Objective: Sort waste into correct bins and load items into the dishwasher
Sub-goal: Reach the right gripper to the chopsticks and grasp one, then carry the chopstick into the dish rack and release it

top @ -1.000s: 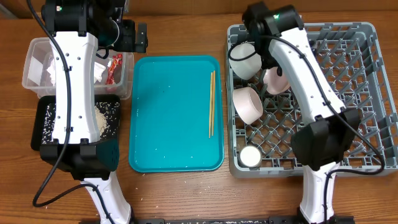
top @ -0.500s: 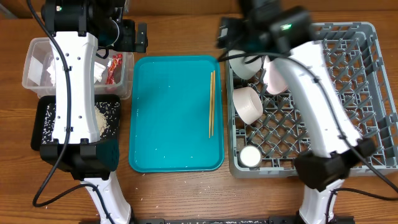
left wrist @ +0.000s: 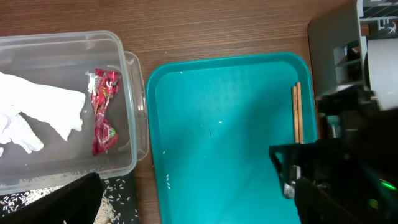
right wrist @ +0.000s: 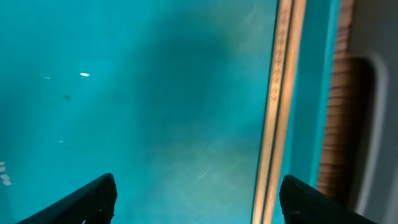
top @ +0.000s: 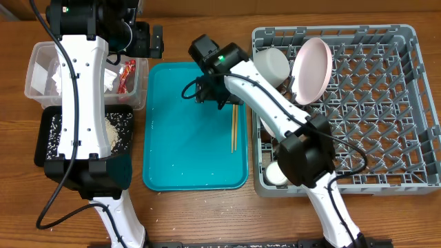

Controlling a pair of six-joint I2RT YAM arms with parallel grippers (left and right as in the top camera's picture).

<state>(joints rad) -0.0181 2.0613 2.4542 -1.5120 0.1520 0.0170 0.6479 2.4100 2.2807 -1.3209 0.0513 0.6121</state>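
Observation:
My right gripper is open and empty, low over the teal tray. In the right wrist view the gripper has the wooden chopsticks between its fingers, close to the right finger. The chopsticks lie along the tray's right side. My left gripper is open and empty, high above the back right corner of the clear tub. The tub holds white tissue and the red foil wrapper. Rice lies in the black tray. The white round plate is not in view.
The grey dish rack stands at the right. A pink plate stands on edge in it beside a white bowl. A small white cup sits at its front left. A few rice grains lie on the teal tray.
My right arm has swung left from the rack's back left corner to over the teal tray. The pink plate now shows uncovered in the rack. The left arm has not moved.

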